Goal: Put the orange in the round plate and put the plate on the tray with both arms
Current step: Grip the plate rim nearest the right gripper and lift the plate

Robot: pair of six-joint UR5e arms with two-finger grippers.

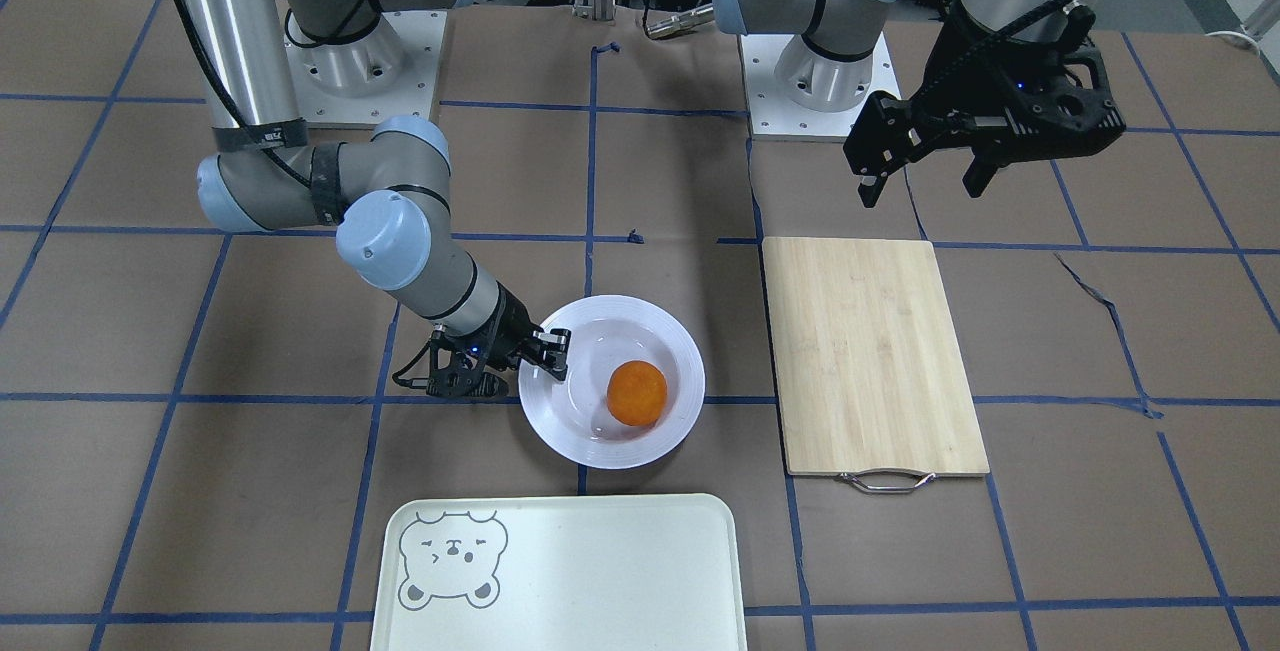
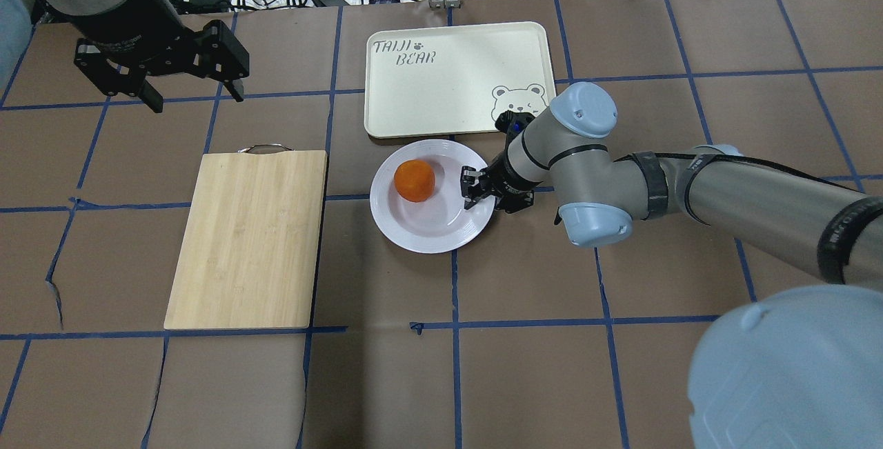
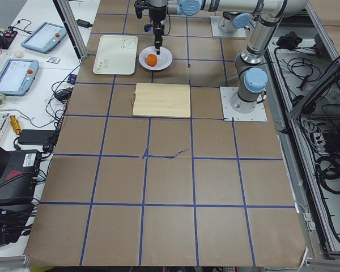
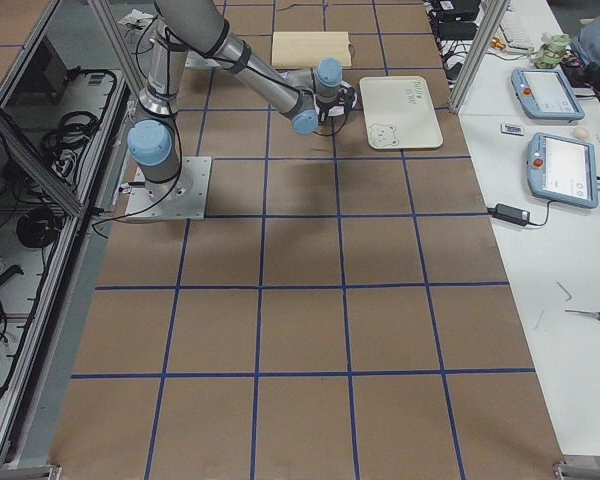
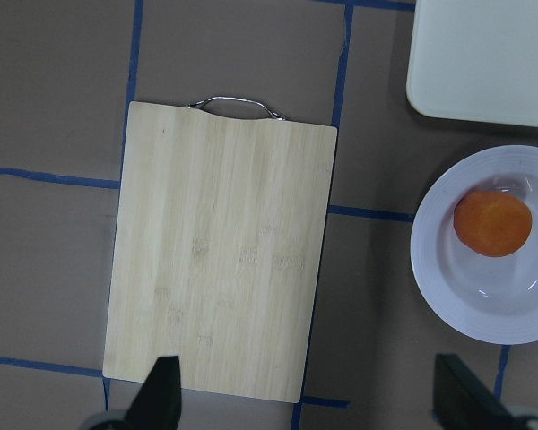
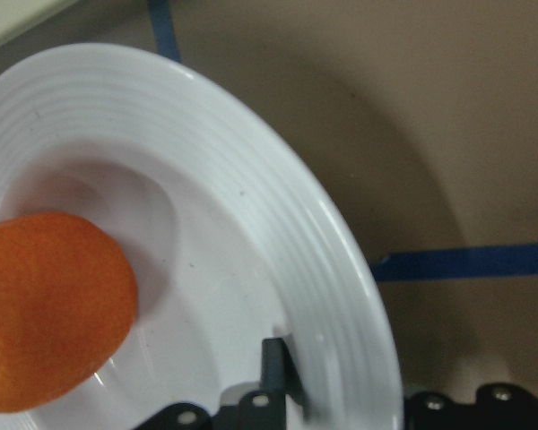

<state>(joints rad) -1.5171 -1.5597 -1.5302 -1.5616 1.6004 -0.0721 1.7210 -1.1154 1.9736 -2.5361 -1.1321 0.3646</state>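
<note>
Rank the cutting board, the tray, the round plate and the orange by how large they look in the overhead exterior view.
1. cutting board, slightly ahead of the tray; it lies nearer the camera, so this is unsure
2. tray
3. round plate
4. orange

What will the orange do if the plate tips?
The orange is round, so it would probably roll to the low side. The round plate looks glossy, so little would slow it. Its raised rim might catch it.
</note>
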